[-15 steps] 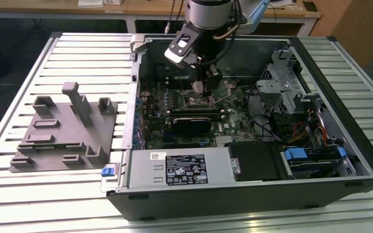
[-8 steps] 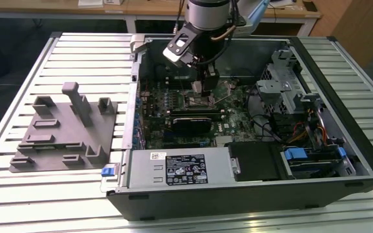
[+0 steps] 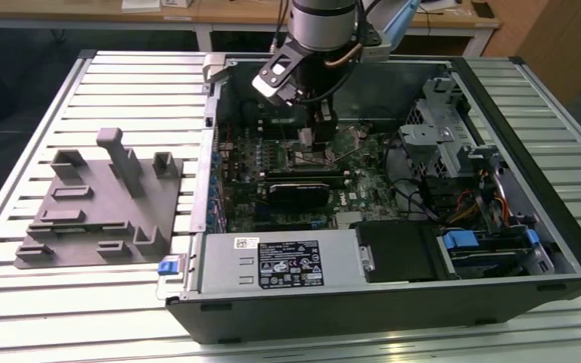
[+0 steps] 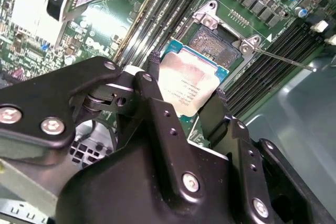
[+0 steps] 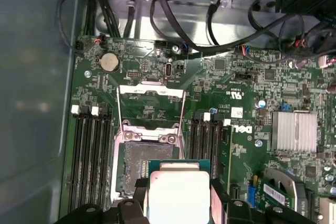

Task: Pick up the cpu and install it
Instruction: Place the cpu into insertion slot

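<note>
In both wrist views the claw [image 4: 186, 80] is clamped on the cpu [image 4: 195, 90] over the socket [image 4: 212, 43]; the exterior view adds a grey tray [image 3: 79, 219].

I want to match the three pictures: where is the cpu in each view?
Exterior view: hidden under the end effector, over the socket.
Second wrist view: cpu gripped by the end effector, beside the socket.
First wrist view: cpu gripped, overlapping the socket's edge.
Shared landmark: the socket.
</note>
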Motion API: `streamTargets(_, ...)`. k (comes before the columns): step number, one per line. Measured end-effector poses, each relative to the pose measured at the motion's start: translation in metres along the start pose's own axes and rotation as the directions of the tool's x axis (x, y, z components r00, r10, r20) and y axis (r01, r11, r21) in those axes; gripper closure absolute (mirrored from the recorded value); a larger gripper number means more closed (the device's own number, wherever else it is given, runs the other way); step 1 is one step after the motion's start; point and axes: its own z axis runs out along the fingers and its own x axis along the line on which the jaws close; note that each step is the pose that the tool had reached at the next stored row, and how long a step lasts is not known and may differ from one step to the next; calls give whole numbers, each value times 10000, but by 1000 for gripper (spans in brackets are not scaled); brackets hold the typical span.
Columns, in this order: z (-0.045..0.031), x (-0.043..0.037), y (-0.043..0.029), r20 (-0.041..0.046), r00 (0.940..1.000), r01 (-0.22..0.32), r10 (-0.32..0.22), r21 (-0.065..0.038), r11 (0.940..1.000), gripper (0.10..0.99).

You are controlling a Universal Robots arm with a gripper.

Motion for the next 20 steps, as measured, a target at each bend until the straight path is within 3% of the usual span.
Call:
streamTargets(16, 166, 139, -5, 50, 9963, -858, 858, 14, 9963, 541)
streamTargets(20, 173, 140, -5, 54, 9959, -900, 899, 15, 9959, 541)
